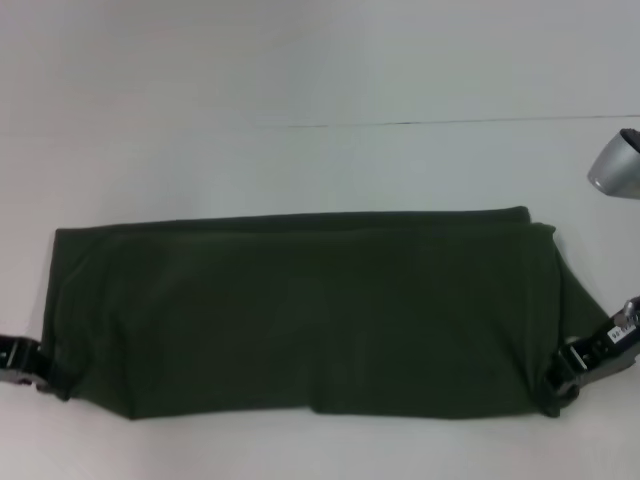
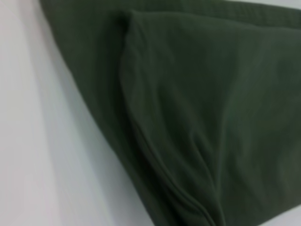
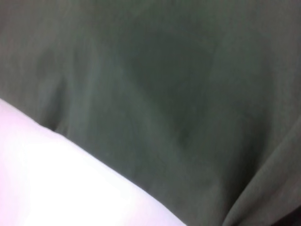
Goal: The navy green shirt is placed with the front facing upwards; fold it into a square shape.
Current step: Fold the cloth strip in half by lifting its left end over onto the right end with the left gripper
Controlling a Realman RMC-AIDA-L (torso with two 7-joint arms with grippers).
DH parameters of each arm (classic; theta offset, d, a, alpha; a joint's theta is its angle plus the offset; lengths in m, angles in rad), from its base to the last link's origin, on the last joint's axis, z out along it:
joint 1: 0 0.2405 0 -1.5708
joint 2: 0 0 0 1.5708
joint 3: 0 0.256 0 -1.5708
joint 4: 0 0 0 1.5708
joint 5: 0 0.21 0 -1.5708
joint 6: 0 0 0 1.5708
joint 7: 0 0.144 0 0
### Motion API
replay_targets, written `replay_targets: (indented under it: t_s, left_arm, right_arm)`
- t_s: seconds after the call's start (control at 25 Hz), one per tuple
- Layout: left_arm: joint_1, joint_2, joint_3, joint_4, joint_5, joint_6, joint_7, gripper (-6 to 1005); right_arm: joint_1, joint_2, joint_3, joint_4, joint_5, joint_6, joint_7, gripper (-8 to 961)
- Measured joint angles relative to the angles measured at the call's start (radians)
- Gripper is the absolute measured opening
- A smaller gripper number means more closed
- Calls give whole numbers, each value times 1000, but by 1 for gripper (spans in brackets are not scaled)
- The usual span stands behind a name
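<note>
The navy green shirt (image 1: 300,315) lies on the white table as a long, plain green band, folded lengthwise and running left to right. No lettering or collar shows. My left gripper (image 1: 28,368) sits at the band's near-left corner, touching its edge. My right gripper (image 1: 562,385) sits at the near-right corner, against the cloth. A folded layer with a raised seam fills the left wrist view, where the shirt (image 2: 197,108) lies beside bare table. In the right wrist view the shirt (image 3: 164,84) covers almost everything, very close.
The white table (image 1: 300,80) stretches beyond the shirt, with a thin dark seam line (image 1: 450,123) across it. A silver-grey part of the right arm (image 1: 616,162) juts in at the right edge.
</note>
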Motion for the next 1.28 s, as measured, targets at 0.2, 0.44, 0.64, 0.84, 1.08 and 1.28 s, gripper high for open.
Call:
replay_targets:
  t_s: [0.2,0.44,0.64,0.84,1.08,1.28]
  left_arm:
    - [0,6,-27,12,27,84,22,56]
    - [10,10,-49,34,28,99,29,56]
    - [11,11,-60,33,35,78,29,57]
    - [12,11,-60,31,57,49,22,57]
    - [13,11,-63,28,71,23,5,58]
    - [8,16,-75,32,77,15,-5,58]
  right_arm:
    - [-1,8,-17,0,-2,-57,-28,41]
    - [-7,15,-51,-3,-2,-66,-31,46]
    - [-6,16,-55,-26,-9,-83,-30,51]
    - [1,15,-59,-29,-52,-104,-21,56]
    - [-3,6,-18,-115,-50,-158,-20,266]
    - [4,-19,11,-143,-52,-187,-16,590]
